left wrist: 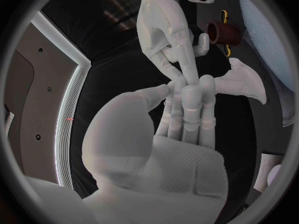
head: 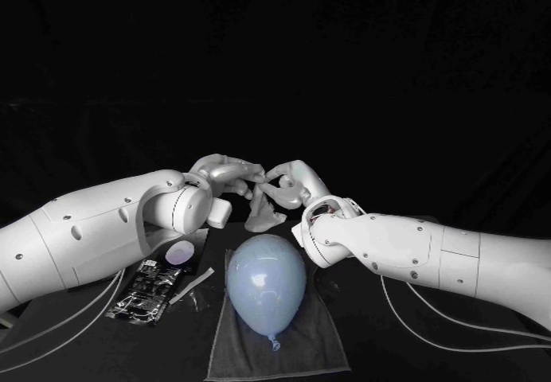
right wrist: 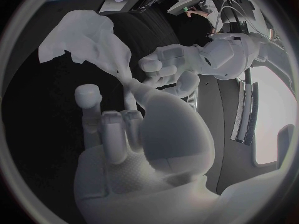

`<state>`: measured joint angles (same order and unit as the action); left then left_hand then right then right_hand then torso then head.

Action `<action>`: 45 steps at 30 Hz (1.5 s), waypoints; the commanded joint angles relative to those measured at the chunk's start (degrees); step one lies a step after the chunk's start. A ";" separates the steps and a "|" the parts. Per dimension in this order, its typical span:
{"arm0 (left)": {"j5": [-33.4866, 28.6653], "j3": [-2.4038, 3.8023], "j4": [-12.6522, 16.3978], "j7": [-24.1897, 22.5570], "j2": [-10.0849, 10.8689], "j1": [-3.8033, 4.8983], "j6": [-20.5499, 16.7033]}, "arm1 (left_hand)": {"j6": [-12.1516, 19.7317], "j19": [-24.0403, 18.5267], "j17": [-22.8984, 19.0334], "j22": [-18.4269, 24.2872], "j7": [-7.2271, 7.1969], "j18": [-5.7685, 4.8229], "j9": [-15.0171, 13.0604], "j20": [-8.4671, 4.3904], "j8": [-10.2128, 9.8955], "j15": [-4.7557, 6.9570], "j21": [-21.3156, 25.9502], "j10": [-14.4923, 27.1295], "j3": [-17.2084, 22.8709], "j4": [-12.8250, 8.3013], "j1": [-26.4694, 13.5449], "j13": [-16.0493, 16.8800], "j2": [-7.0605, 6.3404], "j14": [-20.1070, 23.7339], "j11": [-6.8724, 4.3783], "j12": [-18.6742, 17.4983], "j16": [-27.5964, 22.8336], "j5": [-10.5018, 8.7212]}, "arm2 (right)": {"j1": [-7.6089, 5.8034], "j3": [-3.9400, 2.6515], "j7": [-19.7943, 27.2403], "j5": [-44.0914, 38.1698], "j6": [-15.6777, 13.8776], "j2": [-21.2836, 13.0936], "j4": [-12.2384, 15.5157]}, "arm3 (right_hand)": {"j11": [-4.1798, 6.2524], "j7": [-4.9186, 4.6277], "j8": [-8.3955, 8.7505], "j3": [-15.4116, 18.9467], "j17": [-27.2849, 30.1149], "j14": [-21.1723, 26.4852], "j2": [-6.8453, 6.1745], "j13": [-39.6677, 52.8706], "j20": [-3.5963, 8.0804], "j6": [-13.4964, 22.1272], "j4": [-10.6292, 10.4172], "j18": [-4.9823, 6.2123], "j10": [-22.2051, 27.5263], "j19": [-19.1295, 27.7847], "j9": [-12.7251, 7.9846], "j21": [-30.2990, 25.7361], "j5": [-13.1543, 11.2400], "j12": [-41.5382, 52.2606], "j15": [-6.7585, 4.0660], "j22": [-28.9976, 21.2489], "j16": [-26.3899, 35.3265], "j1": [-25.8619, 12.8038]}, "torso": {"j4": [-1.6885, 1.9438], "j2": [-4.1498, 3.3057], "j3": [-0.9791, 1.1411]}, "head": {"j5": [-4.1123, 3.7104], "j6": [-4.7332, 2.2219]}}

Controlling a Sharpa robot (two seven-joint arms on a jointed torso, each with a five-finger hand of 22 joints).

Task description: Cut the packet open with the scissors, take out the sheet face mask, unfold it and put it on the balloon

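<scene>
Above the table's middle my left hand [head: 230,175] and right hand [head: 296,181] meet fingertip to fingertip. Between them hangs the crumpled white sheet mask [head: 267,208], still bunched, and both hands pinch it at its top. In the left wrist view the mask [left wrist: 246,82] juts out from my left hand's fingertips [left wrist: 199,92], where the right hand [left wrist: 171,40] reaches in. In the right wrist view the mask [right wrist: 87,37] narrows down to my right hand's fingers [right wrist: 127,114], close to the left hand [right wrist: 181,69]. The pale blue balloon [head: 267,282] lies just below the mask, knot toward me.
A grey towel [head: 301,350] lies under the balloon. To its left sit the dark opened packet [head: 150,290] and a thin cut-off strip [head: 192,284]. A maroon holder with yellow handles [left wrist: 221,32] stands further off on the table.
</scene>
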<state>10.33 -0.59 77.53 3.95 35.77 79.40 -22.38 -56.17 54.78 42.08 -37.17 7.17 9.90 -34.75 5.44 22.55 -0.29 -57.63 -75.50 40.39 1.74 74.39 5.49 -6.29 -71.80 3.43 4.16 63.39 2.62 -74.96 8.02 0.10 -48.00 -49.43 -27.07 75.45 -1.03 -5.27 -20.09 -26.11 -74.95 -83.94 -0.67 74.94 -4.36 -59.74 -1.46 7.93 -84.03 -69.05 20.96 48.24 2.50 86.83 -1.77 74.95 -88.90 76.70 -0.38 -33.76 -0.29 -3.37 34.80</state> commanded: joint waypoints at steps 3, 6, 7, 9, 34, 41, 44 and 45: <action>0.18 0.04 -0.08 -0.61 -0.01 0.03 -0.31 | -0.31 0.10 0.08 -0.12 -0.07 0.60 -1.34 -0.22 0.13 0.74 -0.24 -0.47 1.37 -1.04 0.33 -0.09 0.12 -1.15 -0.02 0.29 0.42 0.20 | -0.08 -0.08 0.24 -0.16 -1.20 -0.36 0.13 | 0.07 0.09 -1.28 -2.08 -9.70 -3.71 0.22 11.04 0.11 0.23 0.85 0.02 -3.78 -0.57 1.03 0.50 0.28 0.29 -0.37 4.14 -0.19 0.62 | -0.03 0.02 -0.01 | -0.06 0.05; 0.17 0.04 -0.14 -0.73 0.01 0.02 -0.36 | -0.31 0.10 0.08 -0.12 -0.07 0.60 -1.34 -0.22 0.13 0.74 -0.24 -0.47 1.37 -1.04 0.33 -0.09 0.12 -1.15 -0.02 0.29 0.42 0.20 | -0.08 -0.08 0.13 -0.34 -1.08 -0.56 0.22 | 0.07 0.09 -1.58 -2.70 -9.80 -3.76 0.07 11.13 0.12 0.32 1.10 0.02 -3.85 -0.57 1.20 0.52 0.28 0.35 -0.37 4.17 -0.20 0.48 | -0.04 0.03 -0.01 | -0.06 0.06; 0.16 0.04 -0.16 -0.77 0.02 0.02 -0.38 | -0.31 0.10 0.08 -0.12 -0.07 0.60 -1.34 -0.22 0.13 0.74 -0.24 -0.47 1.37 -1.04 0.33 -0.09 0.12 -1.15 -0.02 0.29 0.42 0.20 | -0.08 -0.08 0.11 -0.38 -1.04 -0.64 0.29 | 0.07 0.08 -1.80 -3.16 -9.82 -3.77 -0.04 11.12 0.13 0.39 1.25 0.01 -3.85 -0.60 1.33 0.59 0.27 0.33 -0.37 4.21 -0.20 0.29 | -0.01 0.03 0.00 | -0.04 0.04; 0.16 0.04 -0.17 -0.83 0.05 0.02 -0.36 | -0.31 0.10 0.08 -0.12 -0.07 0.60 -1.34 -0.22 0.13 0.74 -0.24 -0.47 1.37 -1.04 0.33 -0.09 0.12 -1.15 -0.02 0.29 0.42 0.20 | -0.08 -0.08 0.10 -0.43 -0.99 -0.81 0.42 | 0.07 0.08 -1.80 -3.16 -9.82 -3.77 -0.04 11.12 0.13 0.39 1.25 0.01 -3.85 -0.60 1.33 0.59 0.27 0.33 -0.37 4.21 -0.20 0.29 | 0.02 0.02 0.01 | -0.03 0.04; 13.29 -0.04 0.72 -8.51 1.98 -0.03 4.99 | 7.52 -5.33 -6.09 2.07 3.15 0.38 4.10 3.17 -8.21 -2.85 4.30 11.08 -11.47 2.25 -2.76 0.47 -7.98 9.69 3.57 1.40 -0.63 0.18 | -0.10 -0.09 5.50 5.22 3.36 -4.34 3.27 | 0.14 0.14 -2.56 -5.01 -10.77 -4.20 -0.40 11.57 0.17 0.53 1.89 0.01 -4.13 -0.57 1.71 0.66 0.28 0.63 -0.43 4.28 -0.35 -0.54 | 0.01 0.00 0.02 | -0.10 0.12; 15.39 -0.75 0.20 -9.24 2.54 -0.56 5.10 | 8.06 -5.76 -7.61 3.02 3.36 0.51 5.13 3.76 -8.85 -3.21 5.75 14.09 -15.65 2.40 -0.23 1.90 -7.89 11.61 3.86 4.66 0.18 0.17 | -0.10 -0.10 9.36 8.93 3.84 -5.10 3.83 | 0.13 0.13 -2.59 -5.14 -10.82 -4.22 -0.44 11.68 0.17 0.55 1.98 0.06 -4.18 -0.42 1.73 0.39 0.28 0.70 -0.42 4.22 -0.36 -0.59 | -0.04 -0.02 -0.01 | -0.21 0.16; 15.19 -0.98 -0.10 -9.48 2.73 -1.12 4.58 | 7.91 -5.64 -8.10 3.21 3.44 0.54 5.31 3.79 -8.78 -3.21 5.96 14.38 -16.49 2.48 0.59 2.53 -7.49 11.82 3.85 6.09 0.44 0.18 | -0.10 -0.11 10.55 9.85 3.87 -5.40 4.12 | 0.13 0.13 -2.60 -5.15 -10.90 -4.25 -0.44 11.60 0.17 0.56 1.98 0.03 -4.14 -0.47 1.73 0.51 0.28 0.65 -0.42 4.25 -0.38 -0.60 | -0.03 -0.02 0.01 | -0.28 0.20; 15.01 -1.05 -0.21 -9.56 2.80 -1.37 4.35 | 7.57 -5.59 -8.28 3.27 3.43 0.55 5.31 3.79 -8.59 -3.19 6.03 14.42 -16.63 2.48 0.97 2.78 -7.20 11.84 3.83 6.66 0.54 0.19 | -0.10 -0.11 10.99 10.17 3.86 -5.53 4.25 | 0.13 0.13 -2.60 -5.15 -10.90 -4.25 -0.44 11.60 0.17 0.56 1.98 0.03 -4.14 -0.47 1.73 0.51 0.28 0.65 -0.42 4.25 -0.38 -0.60 | -0.03 -0.02 0.01 | -0.30 0.23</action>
<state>23.84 -1.64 77.41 -3.73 38.54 78.22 -18.43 -48.48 49.23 33.92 -33.95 10.73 9.77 -29.48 9.11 14.09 -3.57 -51.82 -61.50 24.01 4.32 74.81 8.06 -13.41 -60.26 7.27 10.40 63.74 2.68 -75.02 7.97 7.23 -40.37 -46.55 -32.50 79.48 -1.04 -5.16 -21.53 -30.92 -74.95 -83.90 -1.16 74.95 -4.22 -58.89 0.65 7.47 -84.02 -69.58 21.28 48.91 2.39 87.30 -1.73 74.94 -89.09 76.21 -0.41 -33.77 -0.28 -3.60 34.99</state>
